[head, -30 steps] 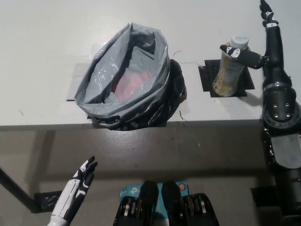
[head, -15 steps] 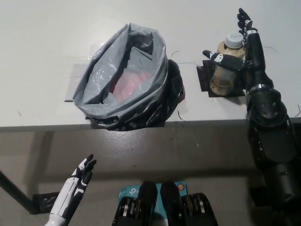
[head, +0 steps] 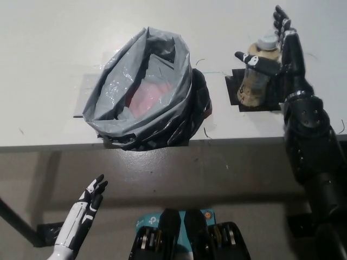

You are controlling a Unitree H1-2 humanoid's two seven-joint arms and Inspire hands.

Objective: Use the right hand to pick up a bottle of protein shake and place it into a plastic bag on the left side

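Nearest to the camera, the white left hand [head: 87, 203] hung low at the lower left, below the table edge and well apart from everything on the table; its fingers were stretched out and a little apart, and it held nothing. Above it, the white table [head: 49, 65] filled the upper part of the view, with its front edge running across the middle. On the table, close to that front edge and on the left side, stood the plastic bag [head: 143, 89] — grey, crumpled, with its mouth wide open toward the camera and its rim folded outward over a darker black layer. Inside the bag something pink could be seen through the plastic, but what it was could not be told. To the right of the bag, and apart from it, a patch of black tape [head: 233, 92] lay on the table, and the bottle [head: 256, 76] of protein shake stood upright on this patch, beige in colour with a pale cap on top. The black right arm came up from the lower right, and the right hand [head: 282, 54] was at the bottle — the thumb lay across the front of the bottle near its neck, and the other fingers pointed straight up behind it on the right. The hand was not closed around the bottle; it was mostly open, and the bottle was still on the table.
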